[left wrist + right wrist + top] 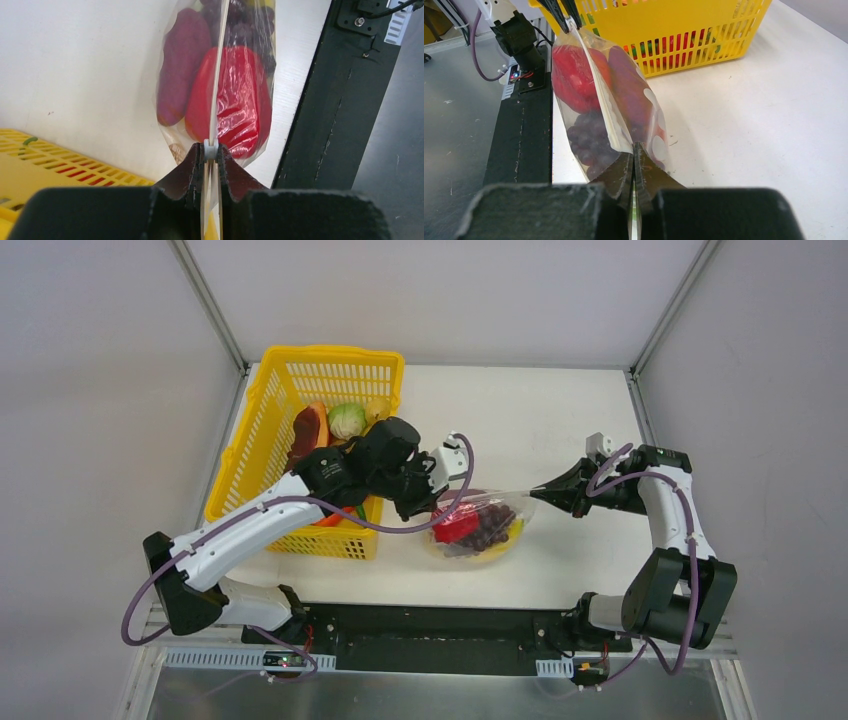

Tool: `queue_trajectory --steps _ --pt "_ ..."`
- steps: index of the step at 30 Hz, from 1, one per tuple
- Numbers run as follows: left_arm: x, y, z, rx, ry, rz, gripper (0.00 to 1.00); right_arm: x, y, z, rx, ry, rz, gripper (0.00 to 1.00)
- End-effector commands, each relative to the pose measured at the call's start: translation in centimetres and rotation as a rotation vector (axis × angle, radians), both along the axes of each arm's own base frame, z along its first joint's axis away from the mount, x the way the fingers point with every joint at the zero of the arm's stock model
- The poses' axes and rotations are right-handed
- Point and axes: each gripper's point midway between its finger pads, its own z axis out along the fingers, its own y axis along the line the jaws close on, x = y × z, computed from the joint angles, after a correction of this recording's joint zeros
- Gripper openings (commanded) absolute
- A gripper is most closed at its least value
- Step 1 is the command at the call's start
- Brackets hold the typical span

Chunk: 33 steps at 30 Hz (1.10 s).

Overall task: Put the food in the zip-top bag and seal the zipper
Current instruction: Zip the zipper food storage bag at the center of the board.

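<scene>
you are looking at the left gripper clenching on one end of the zipper. in the left wrist view its two dark fingers are pressing on it at the lower centre of the frame, with a narrow gap showing between them, a small white piece held at the tips and the pale strip running up the frame from it.

your right gripper is doing the same at the other end. in the right wrist view its fingers are pinching tight on the bag's top edge at the lower centre of the frame.

between the two grippers the zipper is running as one thin, taut, pale line. you cannot tell from these views whether it is pressed closed along its whole length.

the zip-top bag is hanging below that line at the centre of the top view, over the white table and just right of the yellow basket. whether its bottom is touching the table is not clear.

the food is sitting inside the bag. a red pepper is filling the middle of the left wrist view, and a purple sweet potato is lying against its left side. dark grapes are bunching low in the bag near your right gripper's fingers, and a yellow piece is showing at the bag's lower right edge in the top view.

more pieces are lying in the basket at the upper left, among them a green cabbage and a red-brown piece.
</scene>
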Motion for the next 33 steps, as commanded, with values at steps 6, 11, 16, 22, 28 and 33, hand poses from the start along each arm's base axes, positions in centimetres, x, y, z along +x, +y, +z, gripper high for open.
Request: queue_trajectory --steps 6,11,16,22,28,33 --pt "-1.4 5.8 -1.2 0.123 -0.003 0.080 0.00 1.2 -0.9 1.1 0.011 -0.084 -0.048 0.00" --pt "-1.6 6.5 -1.3 0.138 -0.002 0.090 0.00 1.2 -0.9 1.1 0.011 -0.082 -0.049 0.00" --pt "-1.5 6.8 -1.5 0.150 -0.002 0.099 0.00 1.1 -0.9 1.2 0.009 -0.085 -0.049 0.00" --pt "-1.1 7.2 -1.1 0.158 -0.028 0.117 0.00 1.3 -0.9 1.3 0.017 -0.079 -0.052 0.00" --pt "0.3 4.3 1.0 -0.006 -0.064 0.142 0.42 1.4 -0.8 2.3 0.039 -0.094 -0.060 0.00" --pt "1.3 2.0 4.0 -0.157 -0.088 0.170 0.71 1.9 -0.9 3.9 0.073 -0.096 -0.070 0.00"
